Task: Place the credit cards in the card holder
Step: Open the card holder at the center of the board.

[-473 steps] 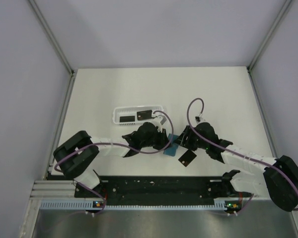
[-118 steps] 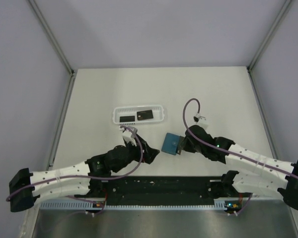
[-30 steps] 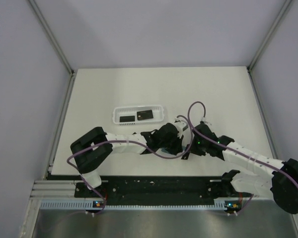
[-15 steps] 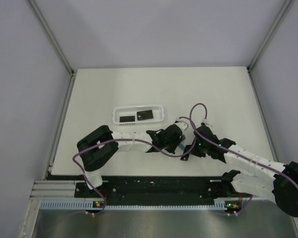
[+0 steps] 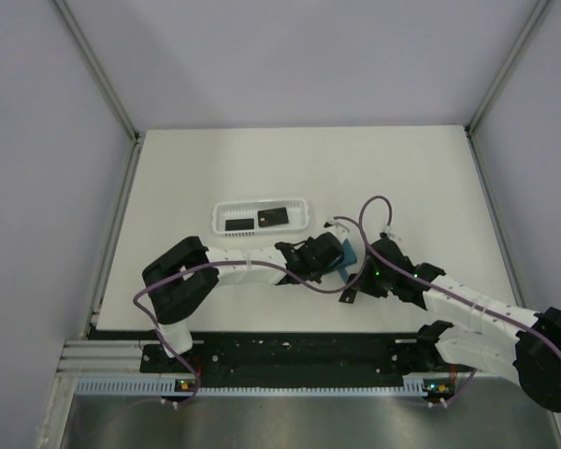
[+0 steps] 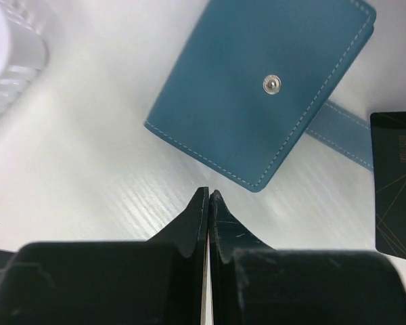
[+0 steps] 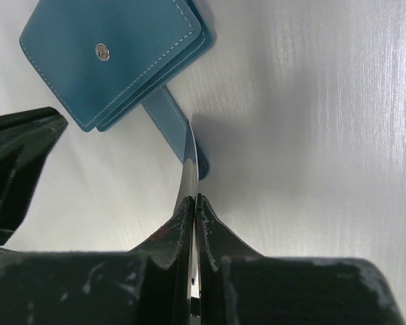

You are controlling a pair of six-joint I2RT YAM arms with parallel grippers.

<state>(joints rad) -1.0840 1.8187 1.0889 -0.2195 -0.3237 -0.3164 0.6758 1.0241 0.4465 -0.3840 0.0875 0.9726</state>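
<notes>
Card (image 6: 396, 183), pinched edge-on in the right hand (image 7: 195, 200), sits at the strap (image 7: 164, 112) of the card holder (image 7: 115, 57) on the bench (image 7: 291, 101). Best the left hand (image 6: 208, 196), pressed together and empty, pins the holder while the card levels and slides in.

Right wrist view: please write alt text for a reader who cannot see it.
The shut right gripper pinches a credit card seen edge-on, a thin line pointing toward the strap of the teal card holder. The holder lies flat at upper left on the white table, its snap button facing up.
</notes>
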